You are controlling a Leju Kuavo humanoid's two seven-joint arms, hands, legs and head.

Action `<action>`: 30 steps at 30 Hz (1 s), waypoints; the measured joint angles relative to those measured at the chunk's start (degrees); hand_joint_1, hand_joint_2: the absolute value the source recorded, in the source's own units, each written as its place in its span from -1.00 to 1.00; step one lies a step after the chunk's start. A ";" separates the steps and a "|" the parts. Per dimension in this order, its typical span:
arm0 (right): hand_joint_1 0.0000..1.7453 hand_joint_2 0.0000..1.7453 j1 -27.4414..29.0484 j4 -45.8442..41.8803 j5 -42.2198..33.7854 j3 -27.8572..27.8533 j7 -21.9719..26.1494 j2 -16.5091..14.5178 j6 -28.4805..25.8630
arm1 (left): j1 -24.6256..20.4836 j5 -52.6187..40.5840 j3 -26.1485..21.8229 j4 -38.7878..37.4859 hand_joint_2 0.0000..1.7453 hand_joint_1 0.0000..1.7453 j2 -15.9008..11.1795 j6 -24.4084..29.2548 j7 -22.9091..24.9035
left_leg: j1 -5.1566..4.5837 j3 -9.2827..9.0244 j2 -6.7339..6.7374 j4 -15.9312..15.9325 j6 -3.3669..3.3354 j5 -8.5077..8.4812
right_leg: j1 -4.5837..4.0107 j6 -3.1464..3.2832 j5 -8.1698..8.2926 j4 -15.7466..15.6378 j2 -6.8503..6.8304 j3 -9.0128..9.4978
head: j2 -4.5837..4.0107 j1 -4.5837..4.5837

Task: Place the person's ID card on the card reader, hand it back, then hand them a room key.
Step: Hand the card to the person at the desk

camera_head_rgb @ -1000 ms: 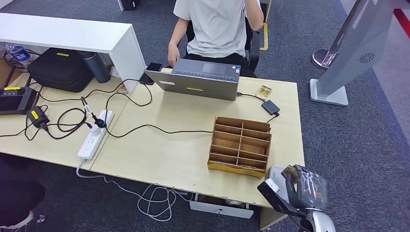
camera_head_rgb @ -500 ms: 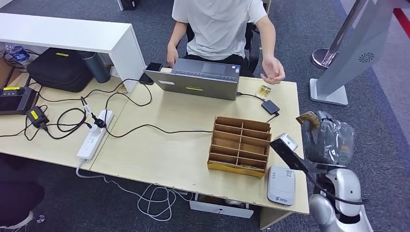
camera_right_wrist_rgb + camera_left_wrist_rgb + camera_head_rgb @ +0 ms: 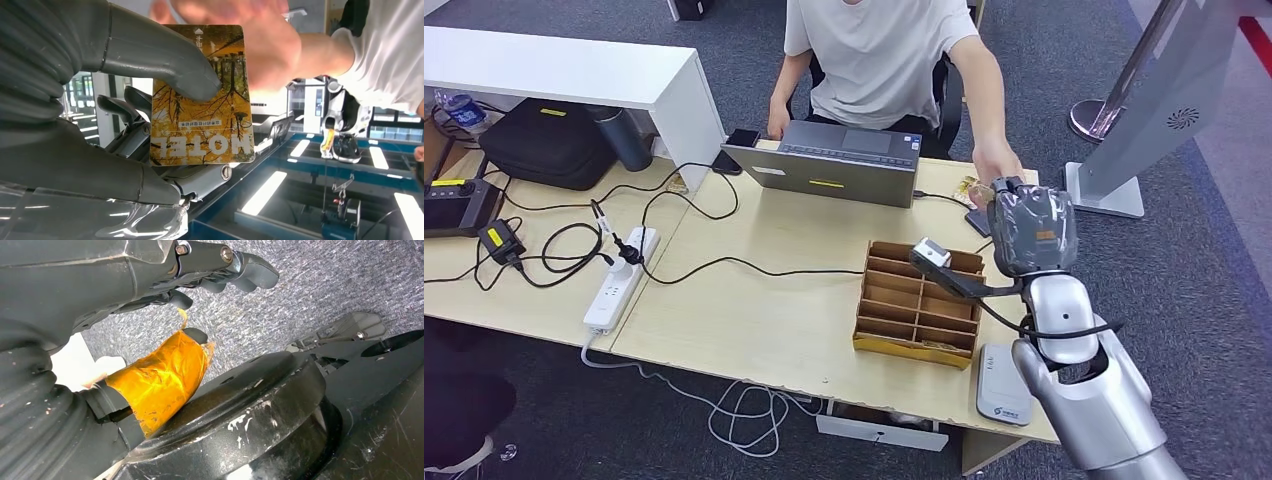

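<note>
One room key, pinched flat under the right hand thumb, long axis pointing at the person's hand just beyond, fingers touching its far edge.

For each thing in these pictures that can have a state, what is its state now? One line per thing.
Room key: pinched by the right hand, the person's hand on its far end.
Left hand: hanging over the carpet, holding nothing.
Laptop: open, facing the person.
Wooden organizer: flat on the desk.
Card reader: no card on it.
</note>
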State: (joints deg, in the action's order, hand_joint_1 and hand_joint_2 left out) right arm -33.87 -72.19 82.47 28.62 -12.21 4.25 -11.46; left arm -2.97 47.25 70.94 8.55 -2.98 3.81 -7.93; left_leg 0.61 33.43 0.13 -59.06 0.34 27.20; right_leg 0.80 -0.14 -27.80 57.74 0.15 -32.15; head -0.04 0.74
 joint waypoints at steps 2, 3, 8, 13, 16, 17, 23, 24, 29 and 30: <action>1.00 1.00 -0.85 1.34 -0.31 0.52 -0.19 -0.45 -0.05 | 0.00 0.15 0.03 0.00 1.00 -1.00 -0.02 -0.03 0.00 | 0.00 0.01 -0.01 0.00 0.00 0.00 | 0.00 0.00 0.00 0.00 -0.02 0.00 | 0.00 0.00; 1.00 1.00 -1.16 1.82 -0.37 0.72 -0.24 -0.61 -0.08 | 0.00 0.20 0.03 0.00 1.00 -1.00 -0.02 -0.05 0.00 | 0.00 0.02 -0.02 0.00 0.00 0.00 | 0.00 0.00 0.00 0.00 -0.02 -0.01 | 0.00 0.00; -1.00 1.00 -1.90 3.44 -1.34 1.37 -0.43 -0.86 -0.16 | 0.01 0.49 0.05 0.00 1.00 -1.00 -0.07 -0.35 -0.04 | -0.01 0.04 -0.04 -0.01 0.00 0.00 | 0.01 0.00 0.00 -0.01 -0.05 -0.01 | 0.00 0.00; -1.00 1.00 -1.90 4.21 -2.07 1.78 -0.39 -0.88 -0.19 | 0.02 0.56 0.20 0.00 1.00 -1.00 -0.21 -1.33 -0.89 | -0.01 0.05 -0.05 -0.01 0.00 0.00 | 0.01 0.00 0.00 -0.01 -0.05 -0.04 | 0.00 0.00; -1.00 1.00 -1.82 4.39 -2.43 2.02 -0.29 -0.87 -0.52 | 0.05 1.33 0.22 0.00 1.00 -1.00 -0.24 -1.41 -1.08 | 0.00 0.04 -0.05 -0.01 0.00 0.00 | 0.01 0.00 0.00 -0.01 -0.04 -0.07 | 0.00 0.01; -1.00 1.00 -1.63 4.21 -2.88 2.05 -0.14 -0.87 -0.93 | 0.06 1.64 0.22 0.00 1.00 -1.00 -0.24 -1.29 -0.96 | 0.00 0.04 -0.05 -0.01 0.00 0.00 | 0.00 0.00 0.00 -0.01 -0.04 -0.07 | 0.00 0.01; -1.00 1.00 2.86 -2.12 -5.45 1.98 1.19 -0.67 -4.29 | 0.17 3.24 0.22 0.00 1.00 -1.00 -0.25 -0.42 -0.51 | 0.00 0.05 -0.04 -0.01 0.00 0.01 | 0.00 0.00 -0.01 -0.01 -0.03 -0.09 | 0.00 0.01; -1.00 1.00 3.54 -3.15 -5.47 1.98 1.25 -0.58 -4.34 | 0.17 3.29 0.22 0.00 1.00 -1.00 -0.25 -0.39 -0.50 | 0.00 0.06 -0.04 -0.01 0.00 0.01 | 0.00 0.00 -0.01 -0.01 -0.03 -0.09 | 0.00 0.01; -1.00 1.00 5.55 -6.56 -5.68 1.91 1.59 -0.14 -4.63 | 0.18 3.61 0.22 0.00 1.00 -1.00 -0.23 -0.27 -0.37 | 0.00 0.05 -0.03 -0.01 0.00 0.01 | 0.00 0.00 -0.01 -0.02 -0.03 -0.10 | 0.00 0.01; -1.00 1.00 6.36 -7.62 -6.03 1.82 1.81 0.06 -4.95 | 0.19 3.89 0.22 0.00 1.00 -1.00 -0.21 -0.20 -0.21 | 0.00 0.05 -0.05 -0.02 0.00 0.01 | 0.00 0.00 -0.01 -0.02 -0.05 -0.10 | 0.00 0.00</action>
State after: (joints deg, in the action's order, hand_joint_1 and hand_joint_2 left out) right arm -27.51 -79.81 76.44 30.44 -10.40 4.31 -16.42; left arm -2.78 51.14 71.17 8.55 -3.20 3.61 -8.15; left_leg 0.61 33.48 0.09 -59.08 0.34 27.21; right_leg 0.81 -0.14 -27.81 57.72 0.10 -32.25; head -0.04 0.74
